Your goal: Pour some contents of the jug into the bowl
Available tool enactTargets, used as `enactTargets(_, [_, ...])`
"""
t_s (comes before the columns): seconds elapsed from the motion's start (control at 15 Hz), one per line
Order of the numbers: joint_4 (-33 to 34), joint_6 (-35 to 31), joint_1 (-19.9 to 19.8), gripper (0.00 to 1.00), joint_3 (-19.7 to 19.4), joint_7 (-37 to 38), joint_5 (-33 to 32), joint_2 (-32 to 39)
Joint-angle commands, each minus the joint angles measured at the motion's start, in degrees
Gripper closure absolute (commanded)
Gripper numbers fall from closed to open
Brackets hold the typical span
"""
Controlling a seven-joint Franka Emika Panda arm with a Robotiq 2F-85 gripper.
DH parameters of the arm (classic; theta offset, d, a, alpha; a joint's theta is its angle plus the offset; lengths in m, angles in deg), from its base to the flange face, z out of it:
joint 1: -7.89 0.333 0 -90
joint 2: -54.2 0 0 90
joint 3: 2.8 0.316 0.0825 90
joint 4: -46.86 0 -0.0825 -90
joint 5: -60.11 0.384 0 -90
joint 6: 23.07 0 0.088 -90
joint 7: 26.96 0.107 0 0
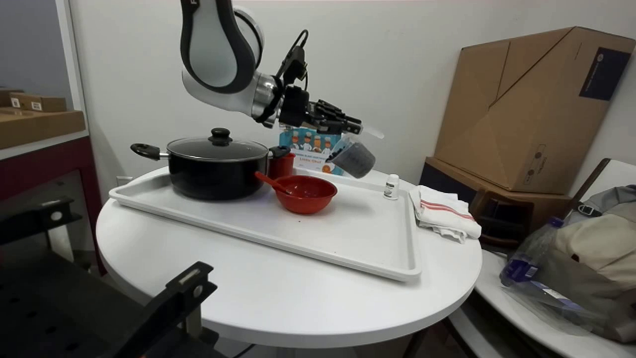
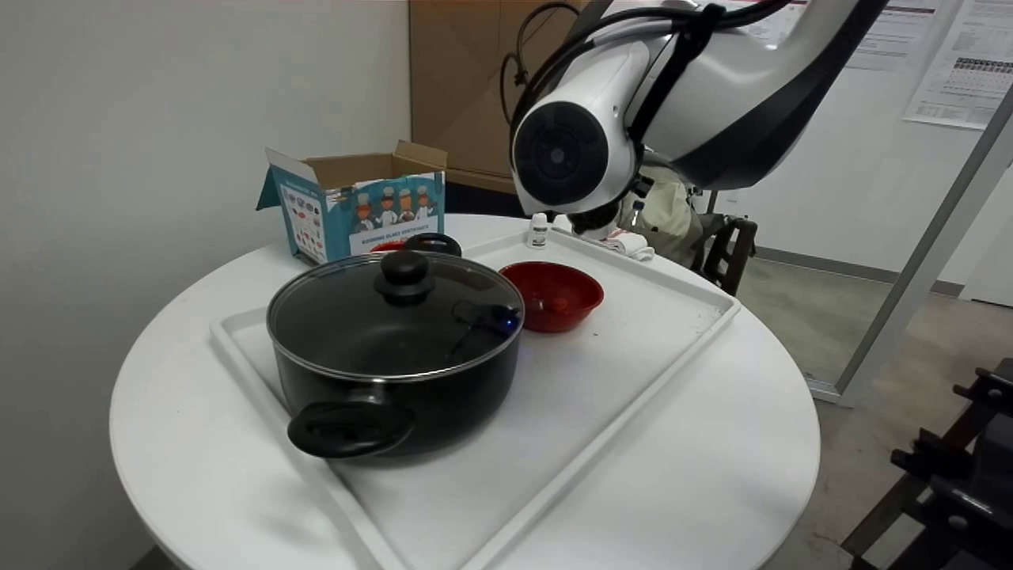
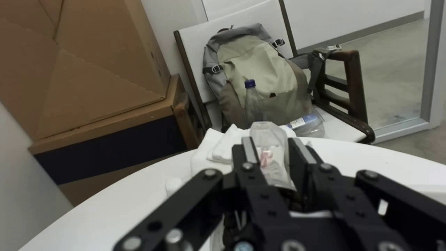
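Observation:
My gripper is shut on the pale handle of the jug, a translucent cup with dark contents, and holds it in the air. The jug is tilted, its mouth toward the bowl's side; dark pieces show near its lower lip. In the wrist view the handle lies between the fingers; most of the cup is hidden by the gripper. The red bowl stands on the tray, below and left of the jug in that exterior view. The bowl also shows in an exterior view where the arm hides the jug and fingers.
A black lidded pot stands beside the bowl on the white tray. A red spoon rests in the bowl. A red cup, a small white bottle, a folded towel and a blue box are nearby.

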Motion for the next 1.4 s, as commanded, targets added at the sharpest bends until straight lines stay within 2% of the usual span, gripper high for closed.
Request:
enactTargets(0.0, [0.03, 3.40, -0.25, 0.90, 0.67, 1.71, -4.67, 0.40])
enactTargets(0.33, [-0.24, 5.70, -0.03, 0.90, 0.74, 1.99, -8.22, 1.43])
enactTargets(1.0, [-1.41, 15.10, 1.81, 0.90, 1.47, 4.68, -19.04, 4.30])
enactTargets(1.33, [-1.69, 18.17, 1.98, 0.90, 2.13, 4.25, -19.83, 5.42])
